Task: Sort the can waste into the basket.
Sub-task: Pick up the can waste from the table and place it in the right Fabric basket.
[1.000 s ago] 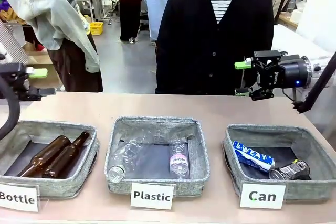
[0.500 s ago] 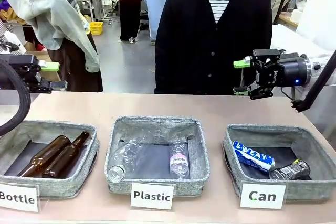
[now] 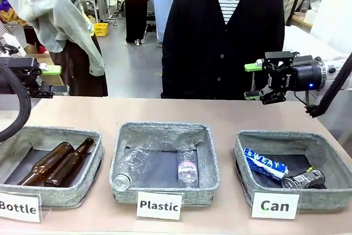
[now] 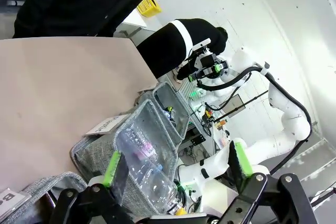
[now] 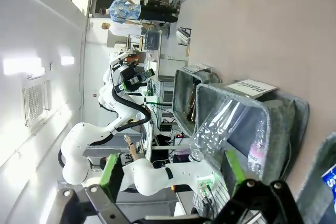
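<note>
The blue and white can (image 3: 265,163) lettered "SWEAT" lies on its side on the dark floor of the basket (image 3: 293,142) behind the white "Can" sign (image 3: 275,206), at the right end of the counter (image 3: 104,111). The crushed silver and dark can (image 3: 303,179) lies just beside it toward the basket's front right corner; the two look to be touching, though the front view is too small to be sure. To the left, the middle basket (image 3: 165,131) behind the "Plastic" sign (image 3: 159,205) holds two clear plastic bottles (image 3: 187,166), and the left basket (image 3: 49,135) behind the "Bottle" sign (image 3: 19,207) holds two brown glass bottles (image 3: 60,161) lying side by side. The right gripper (image 3: 253,81) hangs in the air above the far edge of the counter, well above and behind the "Can" basket, pointing toward the picture's left with its green-padded fingers (image 3: 253,67) spread wide and nothing between them; the right wrist view shows the same wide gap in the right gripper (image 5: 171,169). The left gripper (image 3: 55,80) hovers at the left side above the far end of the counter, pointing toward the middle, its fingers wide apart and empty, as the left wrist view of the left gripper (image 4: 176,167) also shows. A person in a black cardigan (image 3: 223,37) over a striped top stands at the far side of the counter, between the two grippers.
</note>
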`<state>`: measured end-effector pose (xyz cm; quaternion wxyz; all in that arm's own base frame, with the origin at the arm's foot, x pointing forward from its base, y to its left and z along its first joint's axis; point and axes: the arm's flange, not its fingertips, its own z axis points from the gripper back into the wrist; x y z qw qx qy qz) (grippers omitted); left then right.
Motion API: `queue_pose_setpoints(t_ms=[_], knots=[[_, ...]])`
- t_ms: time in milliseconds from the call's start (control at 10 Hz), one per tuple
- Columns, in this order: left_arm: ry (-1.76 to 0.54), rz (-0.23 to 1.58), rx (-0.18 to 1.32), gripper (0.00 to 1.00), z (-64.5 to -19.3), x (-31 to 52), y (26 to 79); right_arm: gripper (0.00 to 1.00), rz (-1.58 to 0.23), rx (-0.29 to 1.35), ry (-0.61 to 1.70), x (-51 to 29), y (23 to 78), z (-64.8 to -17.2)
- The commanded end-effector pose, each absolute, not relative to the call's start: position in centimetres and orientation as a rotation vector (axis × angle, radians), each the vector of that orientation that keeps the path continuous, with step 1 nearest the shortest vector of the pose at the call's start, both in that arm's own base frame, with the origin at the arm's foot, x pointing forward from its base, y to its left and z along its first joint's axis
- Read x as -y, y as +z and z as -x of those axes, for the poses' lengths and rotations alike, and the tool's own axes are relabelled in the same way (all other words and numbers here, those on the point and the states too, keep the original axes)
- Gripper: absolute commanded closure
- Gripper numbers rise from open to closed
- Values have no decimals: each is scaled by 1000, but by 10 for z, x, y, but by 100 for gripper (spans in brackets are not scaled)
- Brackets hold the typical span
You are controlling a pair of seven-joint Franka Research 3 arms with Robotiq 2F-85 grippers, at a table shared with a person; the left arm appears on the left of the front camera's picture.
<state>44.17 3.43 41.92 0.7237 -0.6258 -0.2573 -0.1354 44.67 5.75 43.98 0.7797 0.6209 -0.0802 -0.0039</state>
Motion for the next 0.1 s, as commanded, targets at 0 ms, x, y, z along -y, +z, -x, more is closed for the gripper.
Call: queue_pose_setpoints(t_ms=[0], knots=[[-285,1383,568,0,-441,-35,422,0,-1341,169,-8,-59,442,-443]])
